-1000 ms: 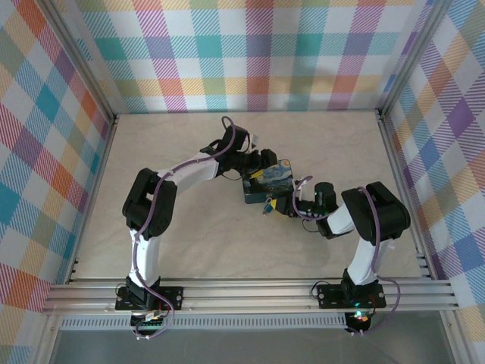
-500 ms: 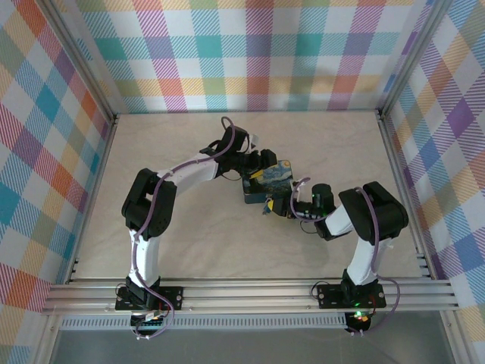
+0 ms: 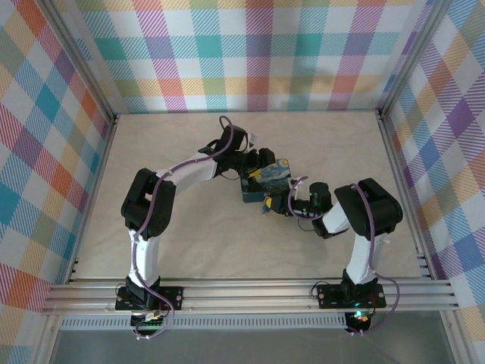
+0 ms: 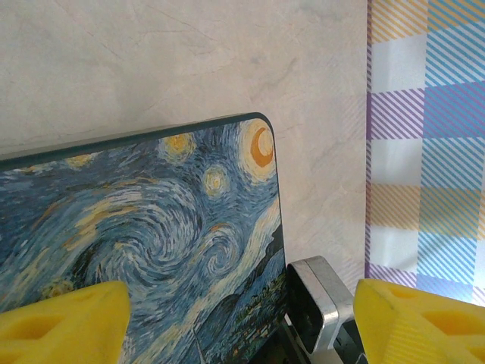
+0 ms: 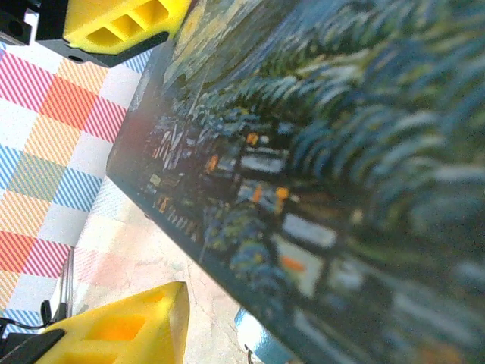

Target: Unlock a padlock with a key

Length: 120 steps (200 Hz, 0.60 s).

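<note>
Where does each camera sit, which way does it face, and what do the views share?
Top external: above and behind the arm bases, looking down on the table; both arms show, left gripper and right gripper on opposite sides of the starry-night tin.
Left wrist: on the left arm, looking down on the tin's print; its yellow fingertips at the bottom corners.
Right wrist: on the right arm, close against the tin, blurred; its yellow fingers at left.
All three share the tin.
</note>
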Motion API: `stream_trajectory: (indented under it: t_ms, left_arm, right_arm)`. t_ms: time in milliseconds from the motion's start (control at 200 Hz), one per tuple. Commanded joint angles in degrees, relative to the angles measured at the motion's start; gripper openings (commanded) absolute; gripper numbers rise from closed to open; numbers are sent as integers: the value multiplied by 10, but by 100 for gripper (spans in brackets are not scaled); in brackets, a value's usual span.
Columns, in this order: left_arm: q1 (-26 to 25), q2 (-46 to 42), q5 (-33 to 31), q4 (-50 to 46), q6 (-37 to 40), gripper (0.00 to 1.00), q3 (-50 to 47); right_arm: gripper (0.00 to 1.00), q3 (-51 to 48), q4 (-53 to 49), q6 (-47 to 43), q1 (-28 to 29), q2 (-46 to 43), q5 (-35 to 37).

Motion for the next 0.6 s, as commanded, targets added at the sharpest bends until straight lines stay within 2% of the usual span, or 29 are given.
stream_trajectory:
  t_ms: [0, 200, 595]
  left_arm:
    - [3, 6, -17, -50, -6, 78, -23]
    - [5, 3, -29, -48, -21, 78, -34]
    - [8, 0, -31, -47, -26, 78, -39]
  right_arm:
    - [46, -7, 65, 22, 11, 27, -3]
    - [48, -17, 140, 49, 11, 52, 0]
    - [49, 3, 96, 47, 23, 52, 7]
